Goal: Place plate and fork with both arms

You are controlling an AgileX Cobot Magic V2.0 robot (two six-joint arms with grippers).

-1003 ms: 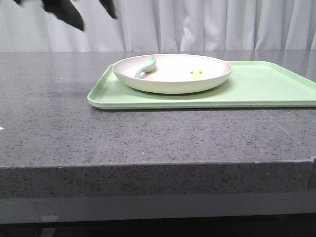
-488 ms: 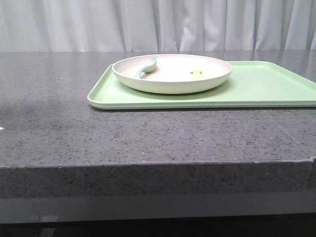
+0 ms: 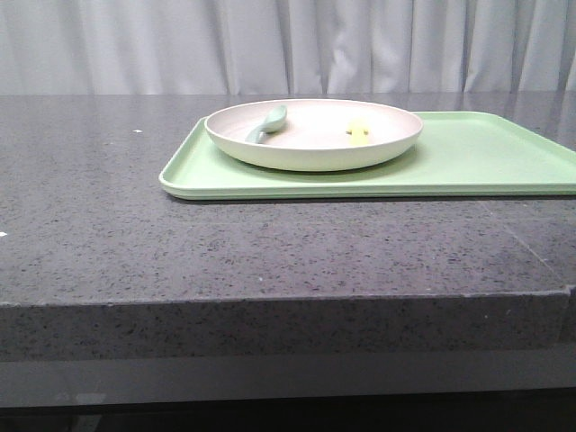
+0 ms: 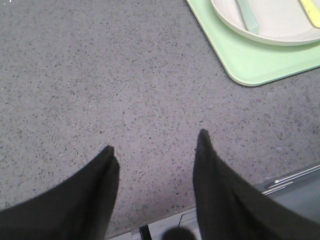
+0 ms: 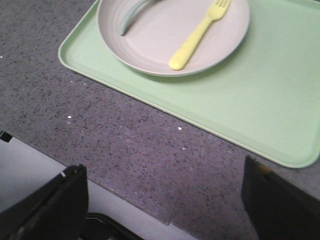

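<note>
Left hand gone from front view, seen up top a second ago; plate (image 3: 314, 133) on tray (image 3: 468, 157), fork (image 3: 358, 131) and spoon (image 3: 267, 122) in it, placing not done yet. Left wrist: left hand (image 4: 155, 152) open, empty, over bare surface (image 4: 100, 85). Right wrist: right hand (image 5: 162, 187) open wide, pulled back near surface edge.

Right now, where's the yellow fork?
The fork lies inside the plate, on its right half in the front view, apart from the spoon; the plate sits on the green tray.

Lab-type test setup: speckled grey stone counter (image 3: 270, 243), white curtain backdrop (image 3: 288, 45).
</note>
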